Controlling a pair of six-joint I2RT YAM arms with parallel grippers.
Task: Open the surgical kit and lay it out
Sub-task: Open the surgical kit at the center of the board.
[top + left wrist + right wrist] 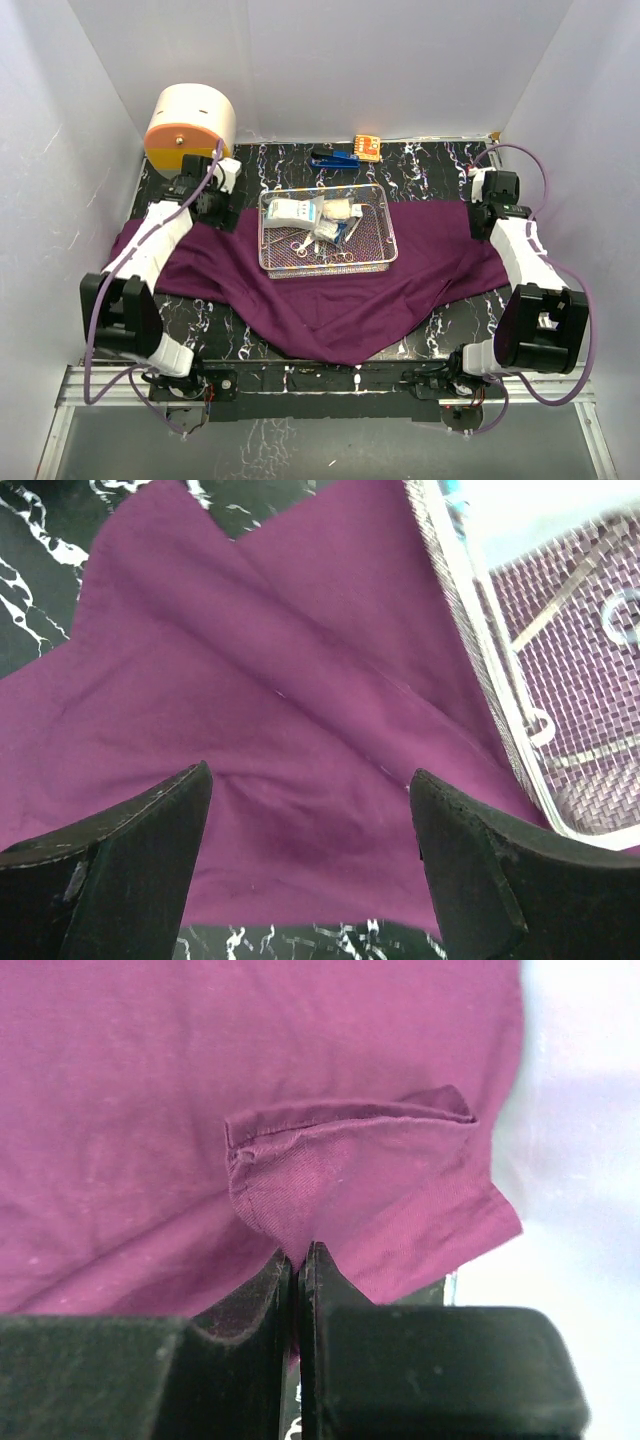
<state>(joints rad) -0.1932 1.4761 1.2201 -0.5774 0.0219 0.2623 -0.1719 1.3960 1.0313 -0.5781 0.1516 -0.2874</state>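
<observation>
1. The wrap (330, 300) lies spread open on the black marbled table (430, 160). It reaches from the left arm to the right arm, with one pointed corner toward the near edge.
2. The tray (330, 268) sits on the wrap at the middle, closer to the wrap's far edge than to its near corner.
3. Inside the tray, white packets (293, 212) lie at the far left and gauze (340, 210) lies to their right. Steel instruments (325, 252) lie along the near side.
4. The left gripper (310, 780) is over the left part of the wrap, just left of the tray. Its fingers stand wide apart with nothing between them, only wrinkled cloth below. Whether the tips touch the cloth cannot be told.
5. The right gripper (298, 1255) is at the wrap's right end. Its fingers are pressed together on a folded bit of hem, and the cloth rises to a small peak at the tips.
6. The drum (190, 125) stands at the far left corner, beyond the left gripper.
7. A blue item (335, 158) and an orange item (366, 147) lie on the bare table beyond the tray, off the wrap.
</observation>
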